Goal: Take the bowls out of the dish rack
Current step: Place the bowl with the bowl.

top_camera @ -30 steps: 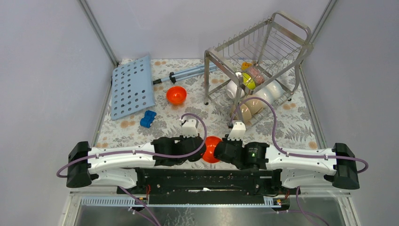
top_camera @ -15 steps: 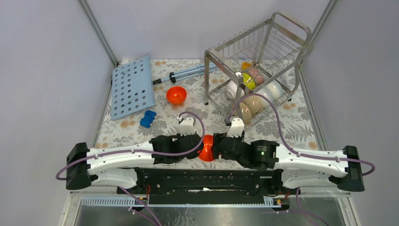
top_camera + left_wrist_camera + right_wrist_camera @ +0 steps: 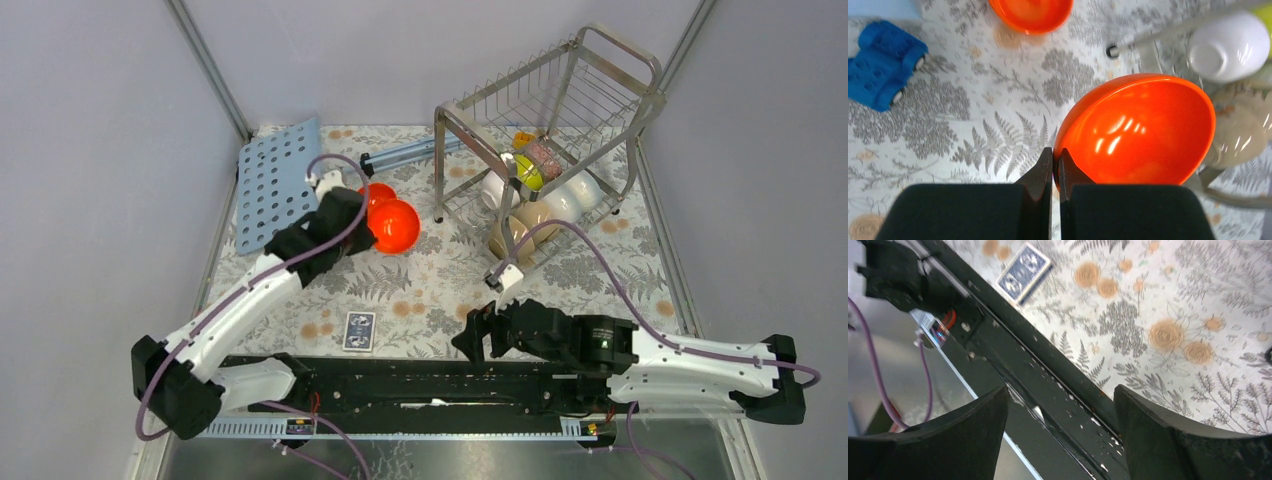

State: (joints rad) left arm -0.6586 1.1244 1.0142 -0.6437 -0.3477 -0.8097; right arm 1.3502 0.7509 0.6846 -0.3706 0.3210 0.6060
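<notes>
My left gripper [image 3: 366, 236] is shut on the rim of an orange bowl [image 3: 394, 226], carried above the floral cloth. In the left wrist view its jaws [image 3: 1055, 152] pinch the rim of that orange bowl [image 3: 1138, 130]. A second orange bowl [image 3: 374, 193] sits on the cloth just behind. The steel dish rack [image 3: 600, 75] stands at the far right, with a white bowl [image 3: 577, 193] and a beige bowl [image 3: 520, 235] on its lower tier. My right gripper [image 3: 476, 336] hangs open and empty by the near rail [image 3: 1058, 385], its fingers [image 3: 1148, 425] wide apart.
A light-blue perforated board [image 3: 274, 182] leans at the far left, with a blue-grey rod [image 3: 400, 155] behind the bowls. A blue toy car [image 3: 883, 62] lies left of the held bowl. A card deck [image 3: 359, 330] lies near the front rail.
The right gripper let go of the orange bowl, opened, and drew back toward the near edge. The left arm swung the bowl out toward the far side, beside the other orange bowl.
</notes>
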